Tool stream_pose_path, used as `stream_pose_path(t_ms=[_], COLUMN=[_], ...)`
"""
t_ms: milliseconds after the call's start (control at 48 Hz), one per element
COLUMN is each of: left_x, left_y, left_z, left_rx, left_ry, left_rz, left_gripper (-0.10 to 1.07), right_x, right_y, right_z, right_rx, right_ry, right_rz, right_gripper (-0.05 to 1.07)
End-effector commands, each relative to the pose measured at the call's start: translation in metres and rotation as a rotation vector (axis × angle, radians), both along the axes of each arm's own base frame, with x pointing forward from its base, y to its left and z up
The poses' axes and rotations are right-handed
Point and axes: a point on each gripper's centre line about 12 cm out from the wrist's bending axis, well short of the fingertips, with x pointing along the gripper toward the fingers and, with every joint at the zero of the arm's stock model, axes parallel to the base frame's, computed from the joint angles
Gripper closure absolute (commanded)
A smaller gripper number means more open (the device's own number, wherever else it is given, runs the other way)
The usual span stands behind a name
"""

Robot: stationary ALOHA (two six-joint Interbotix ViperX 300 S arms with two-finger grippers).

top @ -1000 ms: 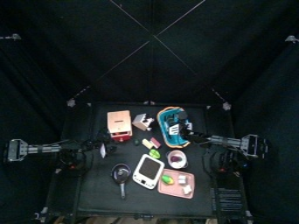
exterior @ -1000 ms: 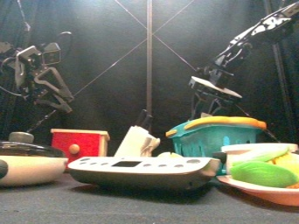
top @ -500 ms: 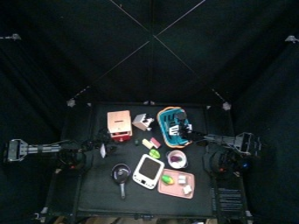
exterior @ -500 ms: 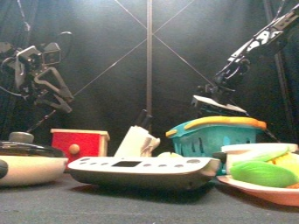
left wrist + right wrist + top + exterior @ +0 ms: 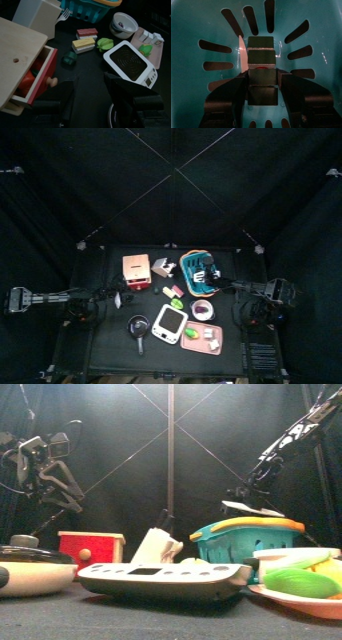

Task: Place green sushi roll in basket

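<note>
The green sushi roll (image 5: 261, 70), dark green with a pink end, lies on the floor of the turquoise basket (image 5: 211, 30). My right gripper (image 5: 262, 79) hangs open just above it, one jaw on each side and no grip on the roll. In the top view the basket (image 5: 201, 270) stands at the table's back right, and the right gripper (image 5: 223, 281) reaches over its right rim. The front view shows the basket (image 5: 247, 542) from the side, with the roll hidden inside. My left gripper (image 5: 93, 87) rests open at the table's left (image 5: 118, 300), holding nothing.
A wooden box with a red drawer (image 5: 136, 270) stands left of the basket. A white toy stove, a black pan (image 5: 139, 328), a small bowl (image 5: 202, 309) and a pink tray (image 5: 203, 338) fill the front. Loose sushi pieces (image 5: 85, 40) lie mid-table.
The right arm has moved lower over the basket, its jaws staying open. The left arm has not moved.
</note>
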Motion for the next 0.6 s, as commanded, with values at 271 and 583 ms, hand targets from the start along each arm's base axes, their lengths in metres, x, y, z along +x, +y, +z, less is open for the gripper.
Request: stream_pose_path(t_ms=[271,583], left_x=[0.0031,0.0028], left_y=[0.0016,0.0019], left_z=[0.0062,0.0056], left_rx=[0.011,0.011], left_ry=[-0.019,-0.018], left_rz=[0.002,0.004], left_gripper=[0.14,0.14], right_x=[0.0041,0.0071], right_y=[-0.0047,-0.0051], right_z=[0.0104,0.0143], right_rx=[-0.007,-0.021], right_ry=[-0.035,-0.040], right_rz=[-0.015,-0.002], right_gripper=[0.06,0.03])
